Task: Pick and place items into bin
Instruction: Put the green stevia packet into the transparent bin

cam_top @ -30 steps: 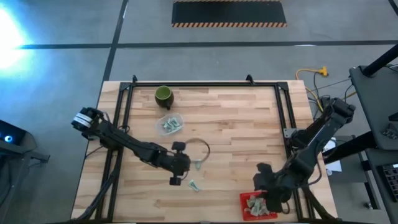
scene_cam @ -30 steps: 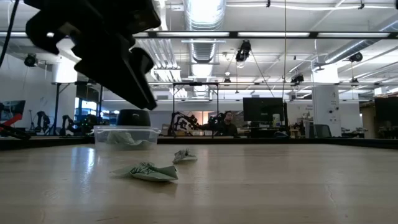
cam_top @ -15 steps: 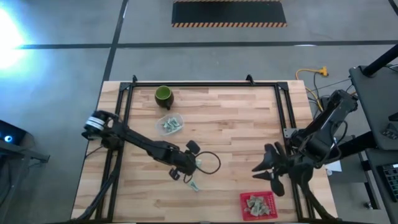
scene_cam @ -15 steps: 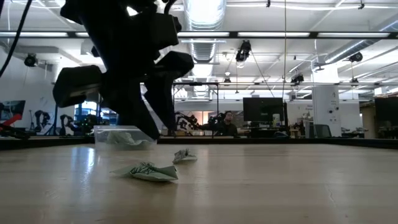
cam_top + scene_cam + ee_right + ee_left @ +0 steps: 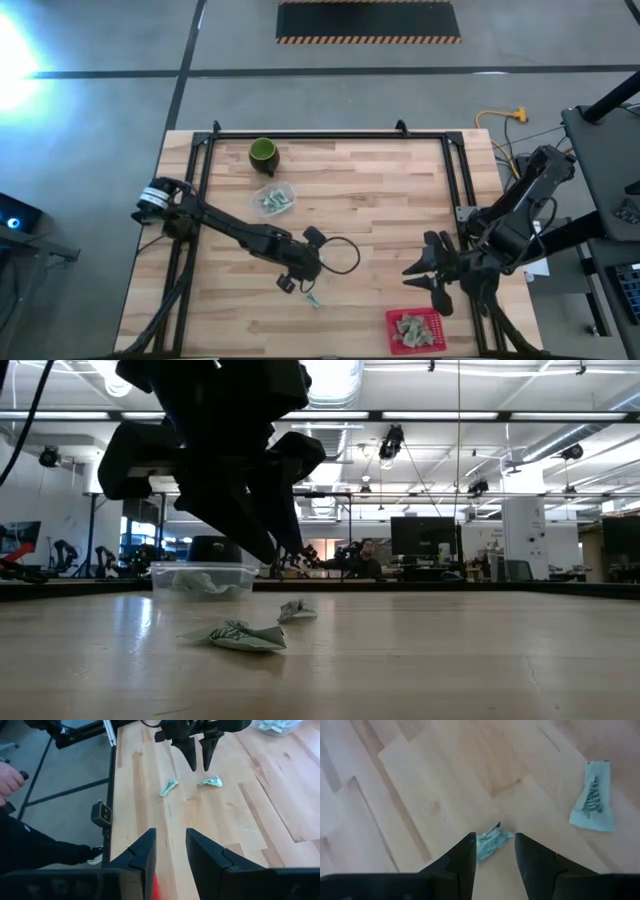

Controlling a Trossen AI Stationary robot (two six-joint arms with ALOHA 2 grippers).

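Two pale green-and-white packets lie flat on the wooden table. One packet (image 5: 491, 840) (image 5: 212, 781) (image 5: 297, 610) shows between the tips of my open left gripper (image 5: 494, 851) (image 5: 306, 266), which points down and hovers above it without touching. The other packet (image 5: 312, 298) (image 5: 594, 795) (image 5: 168, 786) (image 5: 235, 635) lies nearer the near edge. My right gripper (image 5: 412, 277) (image 5: 170, 851) is open and empty, just beyond the far side of the red bin (image 5: 391, 338), which holds several packets.
A clear tub (image 5: 273, 198) (image 5: 200, 578) holding more packets and a dark green cup (image 5: 263, 152) stand toward the far left. A black cable loops beside my left gripper. A person's hand (image 5: 10, 776) shows off the table's near edge. Bare wood lies between the two arms.
My left gripper has moved toward the table's right, turned about, and come over the packet. My right gripper has drawn back from over the red bin toward the far edge and now hangs beside it.
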